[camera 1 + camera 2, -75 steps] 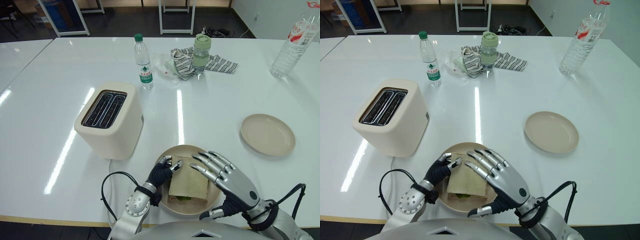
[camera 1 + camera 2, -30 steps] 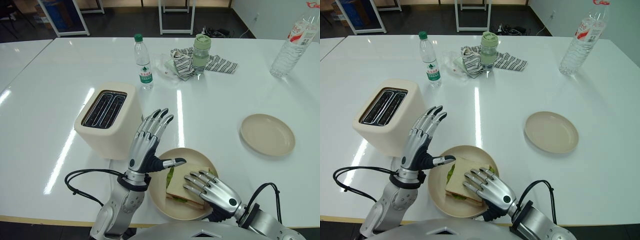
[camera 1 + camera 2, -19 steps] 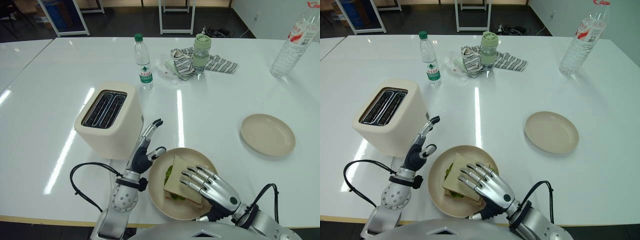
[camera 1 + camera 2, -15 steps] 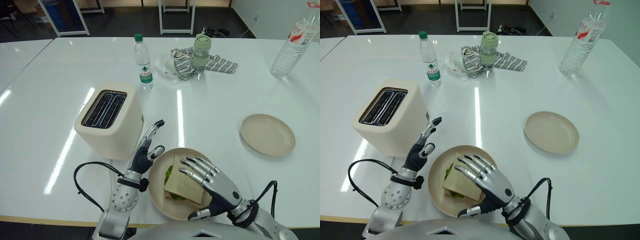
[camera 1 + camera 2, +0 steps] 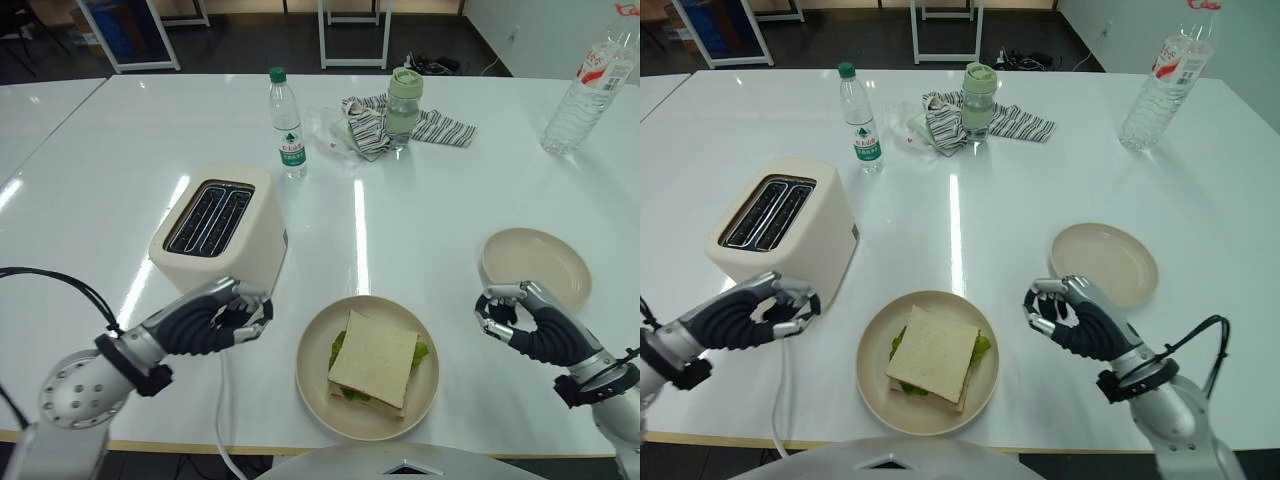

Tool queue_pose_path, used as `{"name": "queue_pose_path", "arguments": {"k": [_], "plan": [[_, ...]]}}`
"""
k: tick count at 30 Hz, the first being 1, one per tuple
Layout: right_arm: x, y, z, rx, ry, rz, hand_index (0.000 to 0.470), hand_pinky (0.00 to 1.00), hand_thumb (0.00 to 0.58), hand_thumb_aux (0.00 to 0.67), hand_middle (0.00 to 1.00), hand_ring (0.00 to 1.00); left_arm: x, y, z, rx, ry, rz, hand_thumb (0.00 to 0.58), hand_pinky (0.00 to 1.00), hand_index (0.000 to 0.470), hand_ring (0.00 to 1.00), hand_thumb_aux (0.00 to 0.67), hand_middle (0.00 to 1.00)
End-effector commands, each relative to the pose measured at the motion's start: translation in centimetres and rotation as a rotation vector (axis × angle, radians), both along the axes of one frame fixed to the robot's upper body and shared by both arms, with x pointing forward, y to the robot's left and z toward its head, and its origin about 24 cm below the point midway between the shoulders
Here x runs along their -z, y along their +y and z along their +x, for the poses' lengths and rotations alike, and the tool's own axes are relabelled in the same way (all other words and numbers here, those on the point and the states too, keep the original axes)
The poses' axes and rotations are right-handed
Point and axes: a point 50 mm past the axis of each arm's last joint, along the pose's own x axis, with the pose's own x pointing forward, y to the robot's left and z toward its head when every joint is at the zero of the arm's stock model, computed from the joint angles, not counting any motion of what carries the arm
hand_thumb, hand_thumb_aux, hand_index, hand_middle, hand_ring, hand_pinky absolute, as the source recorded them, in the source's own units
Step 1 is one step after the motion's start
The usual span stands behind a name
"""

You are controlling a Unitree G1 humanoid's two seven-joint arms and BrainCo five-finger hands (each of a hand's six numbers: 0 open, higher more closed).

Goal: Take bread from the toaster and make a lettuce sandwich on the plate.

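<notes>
Sandwich (image 5: 373,358), lettuce (image 5: 337,352) showing, lies seemingly finished on the plate (image 5: 310,378), likely why both hands sit curled and empty aside, left hand (image 5: 215,322) by the toaster (image 5: 220,240), right hand (image 5: 525,325) beside a second plate (image 5: 540,265).

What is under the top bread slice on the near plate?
Green lettuce pokes out past the top bread slice on both sides, and the edge of a lower slice shows at the front, on the plate. The slice covers the rest of the filling.
</notes>
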Motion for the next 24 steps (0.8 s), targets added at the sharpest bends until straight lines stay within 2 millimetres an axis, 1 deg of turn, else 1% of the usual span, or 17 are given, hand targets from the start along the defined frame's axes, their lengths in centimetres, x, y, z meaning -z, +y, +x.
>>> {"name": "queue_pose_path", "arguments": {"k": [1, 3, 5, 8, 10, 14, 21, 24], "plan": [[1.8, -1.3, -1.5, -0.075, 0.232, -0.144, 0.47, 1.0, 0.58, 0.67, 1.0, 1.0, 2.5, 0.0, -1.7, 0.058, 0.255, 0.151, 0.58, 1.0, 0.47, 1.0, 0.67, 1.0], [2.7, -0.9, -2.6, -0.131, 0.326, -0.158, 0.47, 1.0, 0.58, 0.67, 1.0, 1.0, 4.4, -0.3, -2.7, 0.099, 0.388, 0.211, 0.58, 1.0, 0.47, 1.0, 0.67, 1.0], [3.4, -0.7, -3.3, -0.165, 0.389, -0.176, 0.47, 1.0, 0.58, 0.67, 1.0, 1.0, 5.8, -1.1, -3.4, 0.139, 0.458, 0.234, 0.58, 1.0, 0.47, 1.0, 0.67, 1.0], [4.2, -0.3, -3.8, -0.197, 0.439, -0.195, 0.47, 1.0, 0.58, 0.67, 1.0, 1.0, 6.9, -2.1, -3.9, 0.172, 0.501, 0.243, 0.58, 1.0, 0.47, 1.0, 0.67, 1.0], [4.6, 0.0, -4.2, -0.219, 0.466, -0.199, 0.47, 1.0, 0.58, 0.67, 1.0, 1.0, 7.8, -2.3, -3.9, 0.17, 0.52, 0.275, 0.58, 1.0, 0.47, 1.0, 0.67, 1.0], [5.2, 0.4, -4.8, -0.254, 0.514, -0.225, 0.47, 1.0, 0.58, 0.67, 1.0, 1.0, 8.8, -2.6, -3.6, 0.17, 0.528, 0.314, 0.58, 1.0, 0.47, 1.0, 0.67, 1.0], [6.9, 2.2, -5.4, -0.337, 0.561, -0.237, 0.47, 1.0, 0.58, 0.67, 1.0, 1.0, 10.1, -4.7, -3.1, 0.208, 0.521, 0.252, 0.58, 1.0, 0.47, 1.0, 0.67, 1.0], [7.6, 2.8, -5.3, -0.355, 0.56, -0.244, 0.47, 1.0, 0.58, 0.67, 1.0, 1.0, 10.8, -5.1, -2.6, 0.202, 0.526, 0.238, 0.58, 1.0, 0.47, 1.0, 0.67, 1.0]]}}
